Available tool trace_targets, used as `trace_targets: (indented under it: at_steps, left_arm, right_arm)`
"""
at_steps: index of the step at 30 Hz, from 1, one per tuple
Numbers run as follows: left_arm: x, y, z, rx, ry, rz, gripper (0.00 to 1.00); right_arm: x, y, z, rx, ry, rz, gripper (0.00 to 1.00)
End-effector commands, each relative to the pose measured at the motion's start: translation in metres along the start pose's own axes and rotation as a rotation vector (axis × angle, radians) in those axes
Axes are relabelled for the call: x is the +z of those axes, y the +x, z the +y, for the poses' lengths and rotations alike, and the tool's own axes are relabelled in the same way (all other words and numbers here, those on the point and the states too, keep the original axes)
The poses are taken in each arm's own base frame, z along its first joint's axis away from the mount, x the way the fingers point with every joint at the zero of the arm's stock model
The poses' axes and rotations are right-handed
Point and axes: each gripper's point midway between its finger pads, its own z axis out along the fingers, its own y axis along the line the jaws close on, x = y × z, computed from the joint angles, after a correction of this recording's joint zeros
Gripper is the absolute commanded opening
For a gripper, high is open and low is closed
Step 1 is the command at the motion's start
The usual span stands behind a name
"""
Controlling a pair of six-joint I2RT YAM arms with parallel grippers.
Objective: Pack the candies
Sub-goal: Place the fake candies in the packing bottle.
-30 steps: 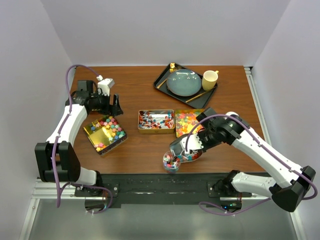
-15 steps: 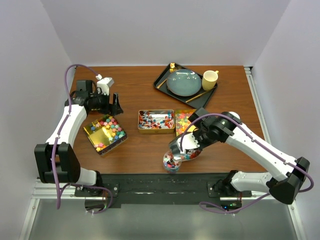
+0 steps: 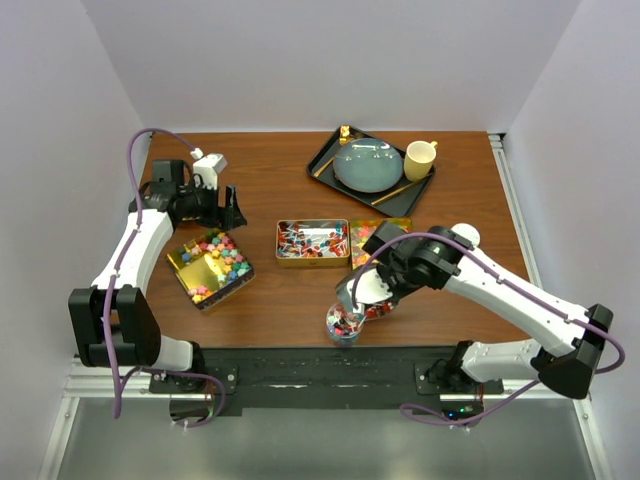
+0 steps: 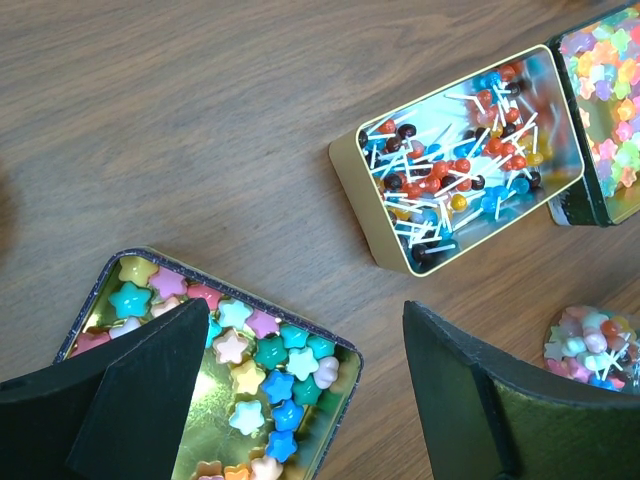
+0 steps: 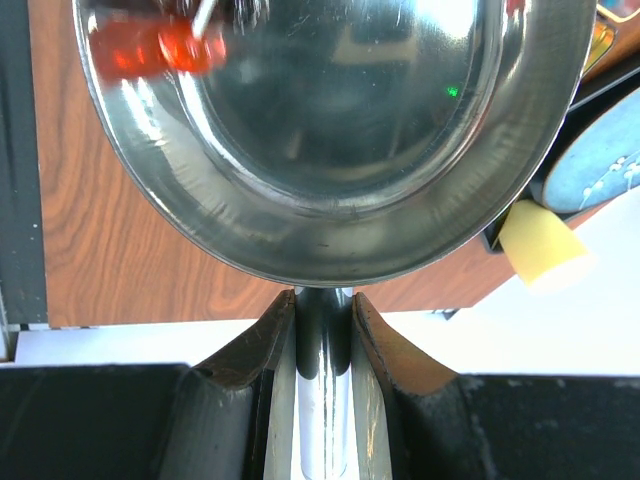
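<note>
Right jaws clamped on the handle of a metal spoon (image 5: pixel 330 130). Its bowl hangs just over the glass jar (image 3: pixel 343 324) at the near edge of the table (image 3: pixel 280 180), with a few red candies (image 5: pixel 160 45) at the bowl's far lip. The handle runs back toward the wrist, arm bent inward-left. Left jaws apart over the star-candy tin (image 3: pixel 210 265), well apart from the jar.

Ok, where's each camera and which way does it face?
Top: above and behind, looking down on the table; left arm and right arm show.
Left wrist: looking down at the lollipop tin and jar; the open left claw shows.
Right wrist: looking along the spoon the right claw grips.
Top and left wrist share the tin and jar.
</note>
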Motion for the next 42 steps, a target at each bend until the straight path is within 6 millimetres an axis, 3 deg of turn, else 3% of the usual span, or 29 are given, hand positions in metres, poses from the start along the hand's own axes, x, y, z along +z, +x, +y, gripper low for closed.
trace_targets:
  at_steps: [1, 13, 19, 20, 24, 29, 35, 36, 38, 39, 42]
  left_arm:
    - [-0.008, -0.012, -0.006, 0.005, 0.018, -0.061, 0.83]
    - [-0.011, -0.018, -0.01, 0.003, 0.031, -0.08, 0.83]
    - [-0.014, -0.02, -0.013, 0.001, 0.037, -0.078, 0.82]
    - [-0.014, -0.019, -0.013, 0.002, 0.033, -0.077, 0.82]
    - [-0.015, -0.019, -0.012, 0.0, 0.025, -0.079, 0.81]
    - [-0.01, -0.016, -0.011, -0.024, 0.038, -0.061, 0.8]
    - [-0.002, -0.016, -0.013, -0.066, 0.068, -0.049, 0.8]
    - [-0.001, -0.016, -0.013, -0.067, 0.073, -0.046, 0.8]
    - [0.003, -0.014, -0.014, -0.075, 0.09, -0.034, 0.8]
    - [0.005, -0.014, -0.013, -0.08, 0.092, -0.034, 0.8]
    - [0.008, -0.017, -0.01, -0.078, 0.087, -0.038, 0.8]
  right_arm:
    - [-0.016, 0.008, -0.003, -0.003, 0.02, 0.067, 0.0]
    - [-0.019, 0.009, 0.003, 0.024, 0.026, 0.073, 0.0]
    - [-0.021, 0.015, 0.009, 0.236, 0.088, 0.009, 0.0]
    - [-0.019, 0.014, 0.0, 0.302, 0.133, -0.028, 0.0]
    - [-0.014, 0.05, -0.02, 0.685, 0.254, -0.087, 0.0]
    - [-0.005, 0.091, -0.045, 1.037, 0.414, -0.127, 0.0]
    - [0.027, 0.152, -0.047, 1.509, 0.375, -0.128, 0.0]
    - [0.036, 0.17, -0.049, 1.606, 0.362, -0.112, 0.0]
    - [0.043, 0.177, -0.058, 1.686, 0.321, -0.148, 0.0]
    - [0.047, 0.193, -0.063, 1.776, 0.322, -0.148, 0.0]
    - [0.068, 0.214, -0.081, 1.865, 0.327, -0.146, 0.0]
